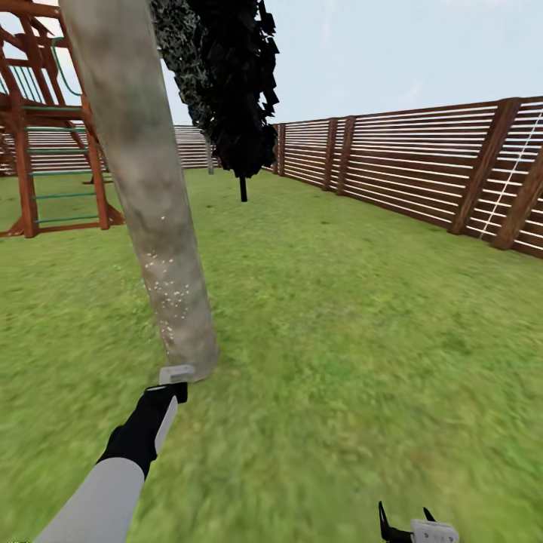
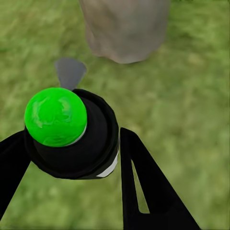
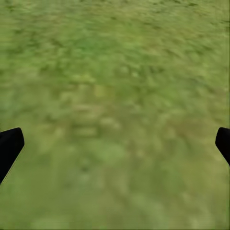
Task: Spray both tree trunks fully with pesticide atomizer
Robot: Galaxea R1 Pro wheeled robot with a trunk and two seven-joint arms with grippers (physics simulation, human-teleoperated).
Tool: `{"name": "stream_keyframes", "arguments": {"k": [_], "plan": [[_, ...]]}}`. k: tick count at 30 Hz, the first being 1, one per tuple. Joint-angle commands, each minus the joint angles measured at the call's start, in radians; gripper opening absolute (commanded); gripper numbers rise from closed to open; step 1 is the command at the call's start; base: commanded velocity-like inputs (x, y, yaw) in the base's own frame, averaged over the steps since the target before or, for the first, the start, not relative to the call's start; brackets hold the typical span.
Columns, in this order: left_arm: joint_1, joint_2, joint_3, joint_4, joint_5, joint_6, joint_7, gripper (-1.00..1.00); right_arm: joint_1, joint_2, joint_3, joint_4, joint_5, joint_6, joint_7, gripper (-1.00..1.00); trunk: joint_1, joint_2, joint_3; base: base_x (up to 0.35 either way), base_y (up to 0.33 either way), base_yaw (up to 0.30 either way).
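Grass surrounded the tree trunk; the left gripper pinched the atomizer near the trunk's base, white flecks partly covering it. Right gripper jaws spread, empty.

Left arm: pale grey sleeve, black wrist; black gripper fingers (apparently slotted).

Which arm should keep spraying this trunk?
Left. Its gripper holds the atomizer close to the tree trunk. The right gripper is open over grass.
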Motion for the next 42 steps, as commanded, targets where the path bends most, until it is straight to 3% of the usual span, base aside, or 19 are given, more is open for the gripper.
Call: {"name": "stream_keyframes", "arguments": {"k": [1,8,12,19,21,24,26,42], "plan": [[0.000,0.000,0.000,0.000,0.000,0.000,0.000,-1.00,0.000,0.000,0.000,0.000,0.000,0.000,0.000,1.00,0.000,0.000,0.000,0.230,-0.197,0.277],[0.001,-0.005,-0.002,0.000,0.004,0.001,-0.006,-1.00,0.000,0.000,0.000,0.000,0.000,0.000,0.000,1.00,0.000,0.000,0.000,0.194,-0.215,0.154],[0.001,-0.011,-0.004,0.000,0.008,0.093,-0.022,-1.00,0.000,0.000,0.000,0.000,0.000,-0.001,0.000,1.00,0.000,0.000,0.000,0.026,-0.231,0.003],[0.000,0.006,-0.003,0.003,0.010,0.114,-0.048,-1.00,0.000,0.000,0.000,0.000,0.000,-0.001,0.000,1.00,0.000,0.000,0.000,0.001,-0.019,0.002],[0.000,0.022,-0.001,0.005,0.009,0.122,-0.085,-1.00,0.000,0.000,0.000,0.000,0.000,-0.001,0.000,1.00,0.000,0.000,0.000,0.000,0.000,0.087],[-0.001,0.077,-0.003,0.027,0.004,0.125,-0.237,-1.00,0.000,0.000,0.000,0.001,0.000,0.000,0.000,1.00,0.000,0.000,0.000,0.000,0.000,0.221],[-0.001,0.083,-0.011,0.034,-0.001,0.116,-0.267,-1.00,0.000,0.000,0.000,0.001,0.000,0.000,0.000,1.00,0.000,0.000,0.000,0.000,0.000,0.270],[-0.001,0.076,-0.015,0.038,-0.007,0.113,-0.265,-1.00,0.000,0.000,0.000,0.002,0.000,-0.001,0.000,1.00,0.000,0.000,0.000,0.040,-0.156,0.059]]}}
